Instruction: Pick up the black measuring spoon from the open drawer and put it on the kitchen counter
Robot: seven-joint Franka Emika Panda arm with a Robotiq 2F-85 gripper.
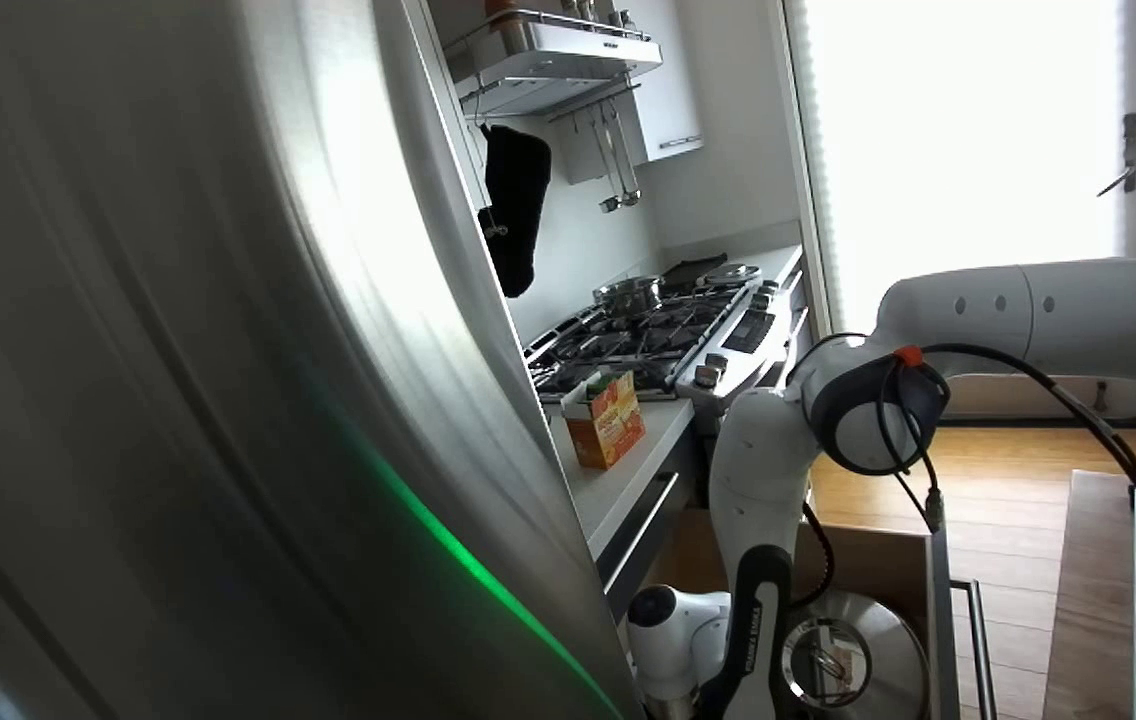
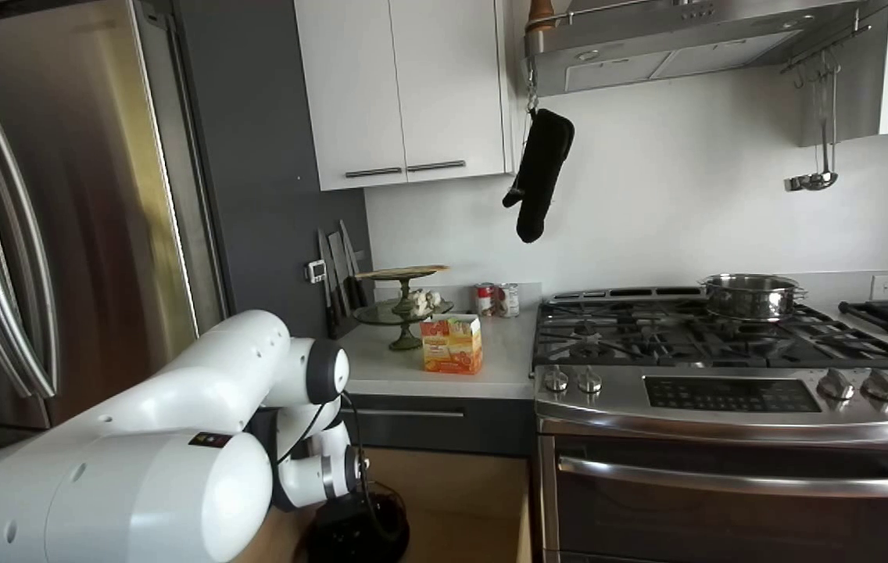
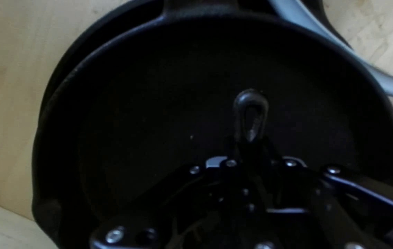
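The black measuring spoon shows in the wrist view as a dark looped handle end over a dark round pan. The rest of it is lost in shadow among the fingers. My gripper has its fingertips close together on either side of this handle and looks shut on it. The pan sits in the open drawer, whose tan floor also shows in the wrist view. In an exterior view the arm reaches down into the drawer; the fingertips are hidden in both exterior views. The kitchen counter lies above the drawer.
The black pan surrounds the spoon, with another dark rim beneath it. A pale grey curved bar lies beside it. A steel-rimmed lid is in the drawer. An orange box and glass stand stand on the counter, left of the stove.
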